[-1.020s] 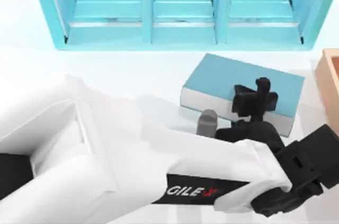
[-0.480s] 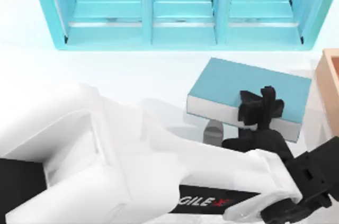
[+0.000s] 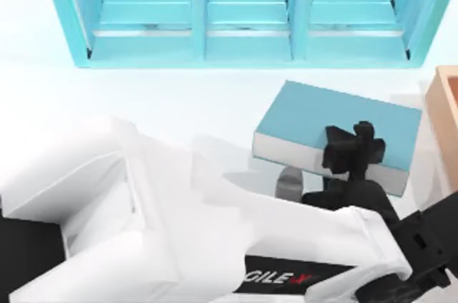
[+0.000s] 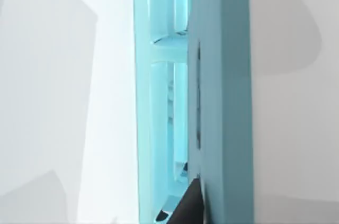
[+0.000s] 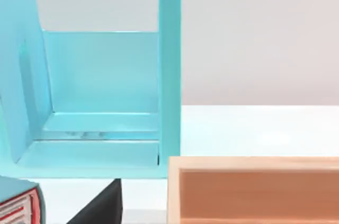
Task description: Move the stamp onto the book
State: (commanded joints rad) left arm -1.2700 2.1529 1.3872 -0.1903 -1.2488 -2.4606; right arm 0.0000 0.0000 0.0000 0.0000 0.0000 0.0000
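Observation:
The book (image 3: 343, 113), with a teal-blue cover and white page edges, is held in my left gripper right of centre in front of the shelf. My left arm reaches across the table from the left. Its black gripper (image 3: 352, 149) grips the book at its near side and covers part of the cover and the front page edge. The stamp is hidden. A dark part of the left gripper (image 4: 188, 205) juts in at the edge of the left wrist view, beside turquoise shelf walls. A dark part of the right gripper (image 5: 100, 205) sits at the edge of the right wrist view.
A big turquoise shelf unit (image 3: 243, 9) with compartments runs along the back. A light-wood box (image 3: 447, 102) with raised walls stands at the right edge, close to the book, and also faces the right wrist camera (image 5: 254, 192). A grey cylindrical piece (image 3: 290, 183) stands by the book's front edge.
My left arm has slid to the right and its gripper has moved together with the book. The book has shifted slightly right and toward the front. The shelf has stayed put.

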